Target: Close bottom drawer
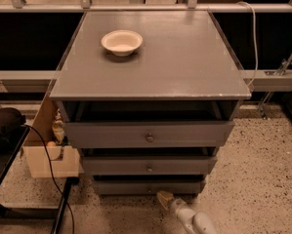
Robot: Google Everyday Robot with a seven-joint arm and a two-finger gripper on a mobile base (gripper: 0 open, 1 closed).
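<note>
The grey cabinet (150, 57) has its bottom drawer (121, 186) standing slightly out, lowest by the floor. The gripper (165, 199) sits just below its front, whether open or closed I cannot tell. Best to press mid-front, straight inward.

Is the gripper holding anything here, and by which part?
Nothing is visibly held. The gripper sits low at the front face of the bottom drawer, its tip against or very near it. No grasp on the drawer shows.
</note>
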